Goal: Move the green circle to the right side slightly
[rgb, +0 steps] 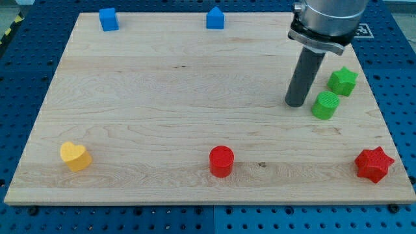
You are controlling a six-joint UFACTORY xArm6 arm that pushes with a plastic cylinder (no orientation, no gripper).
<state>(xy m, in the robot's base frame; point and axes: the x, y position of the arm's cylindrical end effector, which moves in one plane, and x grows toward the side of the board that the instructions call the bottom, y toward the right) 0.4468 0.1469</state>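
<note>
Camera view: green circle (325,104) just right of my tip (296,103); no fingers present; green star (342,81) nearby.

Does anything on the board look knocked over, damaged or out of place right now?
Nothing stands out. All seven blocks sit flat on the board. My tip is just to the view's left of the green circle, with the green star close behind it.
</note>
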